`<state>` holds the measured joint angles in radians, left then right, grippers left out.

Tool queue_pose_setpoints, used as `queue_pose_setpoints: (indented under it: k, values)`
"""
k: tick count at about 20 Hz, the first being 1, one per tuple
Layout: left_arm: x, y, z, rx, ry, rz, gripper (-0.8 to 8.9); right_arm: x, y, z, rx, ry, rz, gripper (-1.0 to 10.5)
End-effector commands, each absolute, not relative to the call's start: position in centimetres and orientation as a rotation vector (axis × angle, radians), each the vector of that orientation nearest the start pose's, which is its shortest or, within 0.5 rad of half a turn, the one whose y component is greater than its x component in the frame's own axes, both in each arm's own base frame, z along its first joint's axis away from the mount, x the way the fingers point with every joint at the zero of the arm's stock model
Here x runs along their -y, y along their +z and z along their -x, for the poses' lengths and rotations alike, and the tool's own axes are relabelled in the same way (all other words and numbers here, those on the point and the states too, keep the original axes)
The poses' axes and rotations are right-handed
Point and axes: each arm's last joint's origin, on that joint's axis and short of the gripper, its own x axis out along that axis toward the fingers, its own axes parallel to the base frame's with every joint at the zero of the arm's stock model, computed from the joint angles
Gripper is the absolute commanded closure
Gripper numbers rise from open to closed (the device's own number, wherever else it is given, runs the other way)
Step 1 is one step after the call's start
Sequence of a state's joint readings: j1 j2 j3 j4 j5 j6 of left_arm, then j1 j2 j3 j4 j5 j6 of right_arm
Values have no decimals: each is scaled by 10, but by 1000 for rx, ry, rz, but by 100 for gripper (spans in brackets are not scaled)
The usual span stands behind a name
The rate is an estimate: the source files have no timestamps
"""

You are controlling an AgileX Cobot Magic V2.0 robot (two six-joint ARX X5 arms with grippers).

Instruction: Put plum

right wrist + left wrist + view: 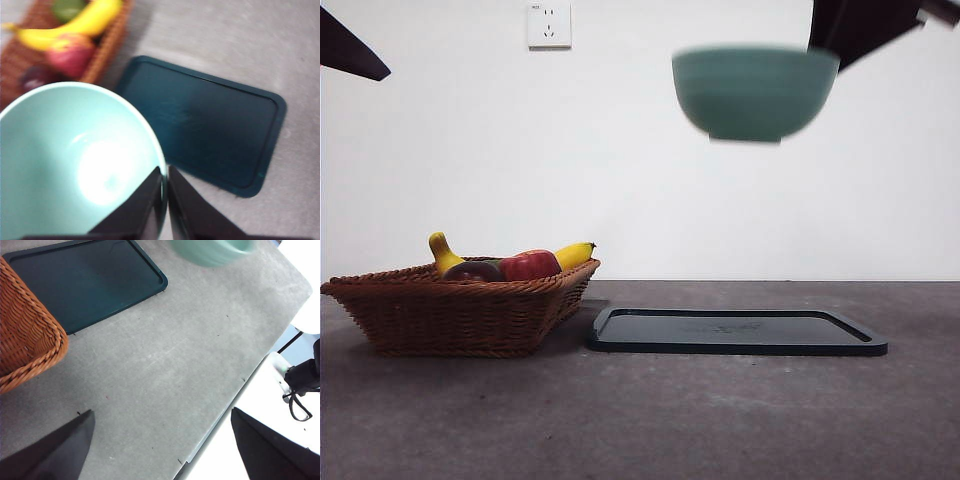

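Observation:
The plum lies dark and half hidden in the wicker basket at the left; in the right wrist view it is a blurred purple shape. My right gripper is shut on the rim of a green bowl, one jaw inside and one outside. It holds the bowl high in the air above the dark tray. The bowl is empty. My left gripper hangs open over bare table, away from the basket and the tray.
A banana, a red apple-like fruit and a green fruit share the basket. The flat tray lies just right of the basket. The table edge runs close by my left gripper.

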<state>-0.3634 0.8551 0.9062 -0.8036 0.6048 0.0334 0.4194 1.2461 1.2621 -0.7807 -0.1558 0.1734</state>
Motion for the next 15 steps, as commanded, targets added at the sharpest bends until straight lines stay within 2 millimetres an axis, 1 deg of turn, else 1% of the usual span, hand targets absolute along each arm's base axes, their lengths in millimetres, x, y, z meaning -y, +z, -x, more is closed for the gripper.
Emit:
queue_pose_setpoints:
  k: [1, 3, 5, 10, 15]
  values:
    - [72, 318, -141, -732, -949, 52, 381, -109, 351, -209, -794, 519, -34, 937]
    - [72, 318, -141, -732, -949, 52, 381, -109, 342, -196, -806, 529, -16, 937]
    - [72, 318, -141, -732, -949, 52, 381, -111, 326, -190, -821, 533, -6, 937]
    - [72, 318, -140, -732, -949, 52, 381, -121, 275, -188, -875, 547, -22, 937]
    - [72, 318, -141, -731, -949, 52, 381, -127, 233, -185, -932, 544, -36, 937]
